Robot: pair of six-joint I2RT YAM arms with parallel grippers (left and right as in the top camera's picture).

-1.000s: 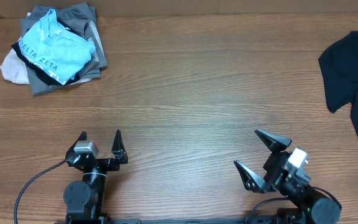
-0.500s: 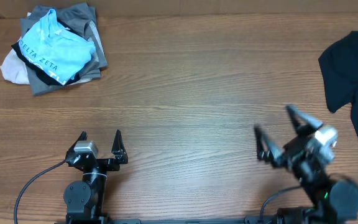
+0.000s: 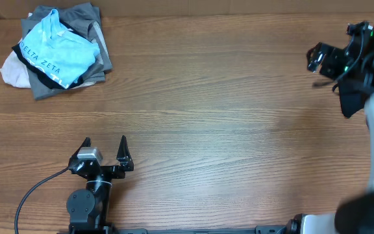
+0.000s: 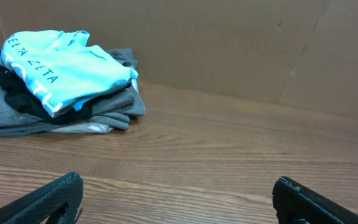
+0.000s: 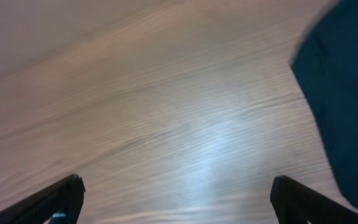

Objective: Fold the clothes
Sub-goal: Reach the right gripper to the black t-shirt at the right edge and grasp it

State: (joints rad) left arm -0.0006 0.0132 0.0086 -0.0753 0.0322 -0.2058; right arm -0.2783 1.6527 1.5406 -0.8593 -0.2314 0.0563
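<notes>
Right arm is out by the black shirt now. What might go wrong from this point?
1. The right gripper is open over bare table, with the black T-shirt off to one side. Closing here would likely miss the fabric.
2. The shirt runs past the overhead view's right edge, so its layout is largely unseen. A pull on one corner may bunch it rather than flatten it.

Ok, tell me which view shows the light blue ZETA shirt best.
Left wrist: the light blue shirt lies large and close, lettering legible, atop the garment pile. Overhead shows it smaller, at top left. Right wrist does not show it.
</notes>
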